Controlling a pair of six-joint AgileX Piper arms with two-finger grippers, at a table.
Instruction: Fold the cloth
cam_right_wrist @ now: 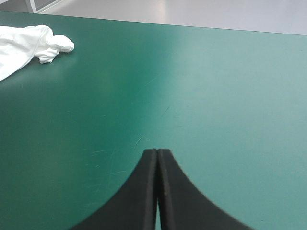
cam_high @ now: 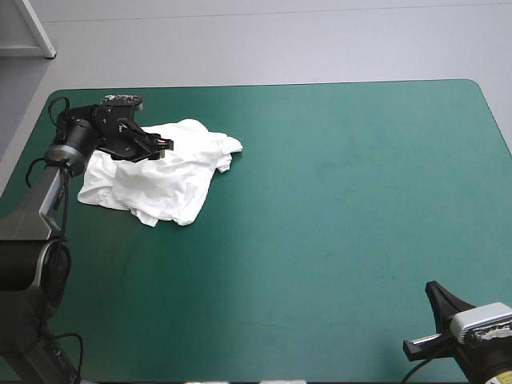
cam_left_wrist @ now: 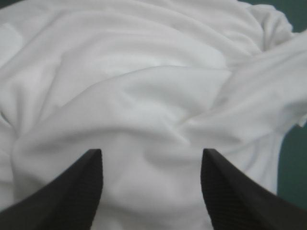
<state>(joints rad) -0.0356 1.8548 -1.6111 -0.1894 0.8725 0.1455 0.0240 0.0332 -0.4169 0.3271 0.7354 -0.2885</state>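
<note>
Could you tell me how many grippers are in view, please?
2. The black-fingered left gripper stands open over the crumpled white T-shirt, far left on the teal-green cover; the black-fingered right gripper is shut, near right.

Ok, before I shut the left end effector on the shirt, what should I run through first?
1. Is the left end effector open: ok, its fingers stand apart.
2. Is the T-shirt under it: ok, white cloth fills the space between and ahead of the fingers.
3. Is the T-shirt spread flat: not ok, it is a crumpled heap near the table's far left corner.
4. Which part (hem, sleeve, collar) lies between the fingers: cannot tell.
5. Is the right end effector clear of the cloth: ok, it is shut over the bare teal-green cover at the near right.
</note>
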